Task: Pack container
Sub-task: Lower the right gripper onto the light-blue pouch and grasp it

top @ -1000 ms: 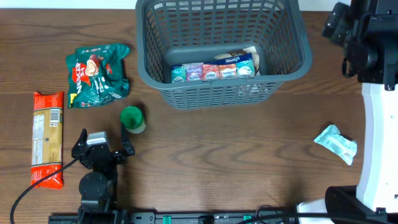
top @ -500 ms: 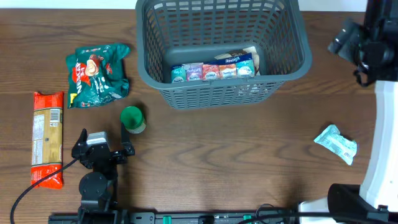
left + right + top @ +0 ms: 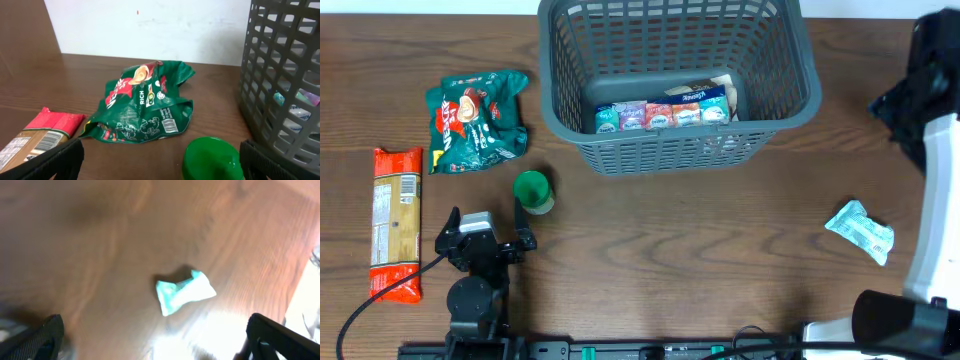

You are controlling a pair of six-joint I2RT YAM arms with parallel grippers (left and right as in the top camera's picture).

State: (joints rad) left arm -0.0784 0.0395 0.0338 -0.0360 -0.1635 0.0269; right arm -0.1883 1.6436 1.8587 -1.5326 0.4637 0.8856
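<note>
While our right gripper [image 3: 155, 335] swings off the lattice-walled container [image 3: 807, 92] over a crumpled packet [image 3: 184, 292], it and our left gripper [image 3: 160, 162] gape.

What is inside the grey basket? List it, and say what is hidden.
Inside the dark grey basket, a row of small colourful snack packs lies on its bottom, with a pale wrapper edge showing behind them. What lies under the packs is covered.

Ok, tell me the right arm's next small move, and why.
Probably lower the right gripper onto the teal packet: its jaws are open and empty, and the wrist view shows the packet lying on the table roughly centred between its fingers, outside the basket.
</note>
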